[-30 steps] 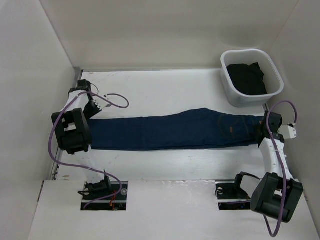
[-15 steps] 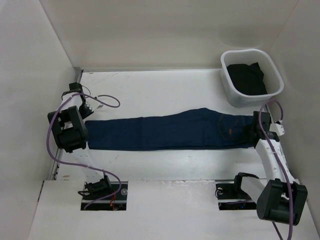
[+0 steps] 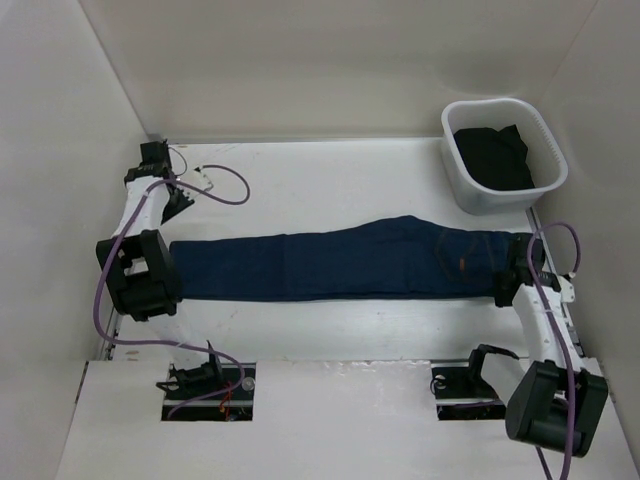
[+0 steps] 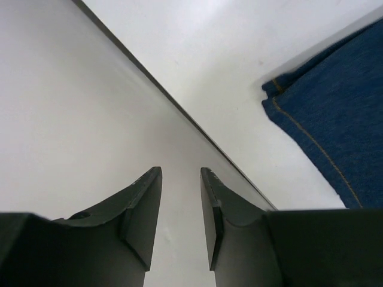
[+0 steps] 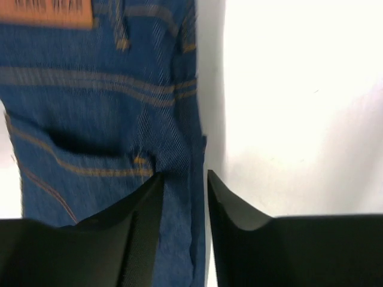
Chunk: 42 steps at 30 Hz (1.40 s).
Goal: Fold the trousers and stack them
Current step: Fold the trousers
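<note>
Left tool [image 4: 179,173] hangs near the far left corner of the desk [image 3: 330,185], close beside the side wall [image 4: 60,119]; its jaws stand a little apart with nothing between them, and it is clear of the cloth; the trousers [image 3: 330,262] lie flat across the middle of the desk, stretched from left to right, the legs together and the hem [image 4: 275,89] just off to the tool's side; right tool [image 5: 184,176] sits at the waist end, its jaws parted by a narrow gap over the trousers' side edge, below the tan patch [image 5: 51,15]; blue cloth shows through that gap, but whether it is pinched or only lies underneath I cannot tell; a white basket [image 3: 495,200] stands at the far right corner, apart from the trousers, with a dark garment [image 3: 490,155] inside it.
</note>
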{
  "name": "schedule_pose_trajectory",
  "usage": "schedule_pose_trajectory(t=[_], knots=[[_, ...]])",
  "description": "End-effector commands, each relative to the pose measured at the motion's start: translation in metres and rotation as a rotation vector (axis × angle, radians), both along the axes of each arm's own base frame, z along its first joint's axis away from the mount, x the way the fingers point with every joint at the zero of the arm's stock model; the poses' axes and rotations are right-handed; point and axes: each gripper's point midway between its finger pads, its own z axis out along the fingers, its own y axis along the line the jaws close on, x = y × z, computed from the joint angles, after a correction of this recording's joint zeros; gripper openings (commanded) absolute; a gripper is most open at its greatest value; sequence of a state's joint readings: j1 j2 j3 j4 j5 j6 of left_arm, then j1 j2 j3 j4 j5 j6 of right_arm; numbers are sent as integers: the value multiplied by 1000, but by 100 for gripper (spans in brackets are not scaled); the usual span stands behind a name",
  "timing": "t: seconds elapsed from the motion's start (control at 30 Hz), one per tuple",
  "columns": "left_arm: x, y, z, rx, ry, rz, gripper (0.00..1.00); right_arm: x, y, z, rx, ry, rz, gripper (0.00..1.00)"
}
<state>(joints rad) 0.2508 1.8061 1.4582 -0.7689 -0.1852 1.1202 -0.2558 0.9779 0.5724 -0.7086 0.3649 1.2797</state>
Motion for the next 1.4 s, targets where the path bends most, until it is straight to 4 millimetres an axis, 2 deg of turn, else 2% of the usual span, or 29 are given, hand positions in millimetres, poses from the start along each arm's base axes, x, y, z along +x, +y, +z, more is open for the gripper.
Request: schedule_pose_trajectory(t=[0.0, 0.1, 0.2, 0.33, 0.43, 0.5, 0.6, 0.83, 0.87, 1.03, 1.2, 1.27, 1.37], knots=[[7, -42, 28, -46, -53, -109, 32, -10, -17, 2, -38, 27, -79, 42], [3, -87, 15, -115, -10, -209, 34, -11, -29, -1, -51, 68, -91, 43], [-6, -122, -7, -146, 59, -282, 34, -11, -39, -3, -55, 70, -122, 43], [-22, -146, -39, -144, 158, -331, 33, -2, -50, 7, -75, 4, -122, 51], [-29, -148, -50, -142, 187, -315, 33, 8, -53, 28, -126, -43, -48, 54], [-31, -148, -52, -146, 192, -303, 33, 6, -47, 43, -155, -61, -8, 54], [-33, -148, -55, -148, 195, -292, 33, -3, -42, 45, -151, -60, -14, 61], [-34, -146, -59, -153, 196, -268, 33, -1, -39, 34, -117, -17, -3, 80], [-34, -146, -60, -153, 197, -266, 33, 0, -39, 27, -97, 3, -11, 94], [-31, -141, -60, -156, 189, -247, 33, 7, -53, -4, -13, 90, -82, 100], [-27, -128, -56, -158, 174, -213, 33, 28, -58, -13, 15, 160, -32, 99], [-26, -122, -59, -160, 179, -196, 33, 36, -57, -16, 24, 159, -25, 81], [-25, -116, -62, -162, 184, -180, 33, 41, -55, -22, 44, 153, -37, 65]])
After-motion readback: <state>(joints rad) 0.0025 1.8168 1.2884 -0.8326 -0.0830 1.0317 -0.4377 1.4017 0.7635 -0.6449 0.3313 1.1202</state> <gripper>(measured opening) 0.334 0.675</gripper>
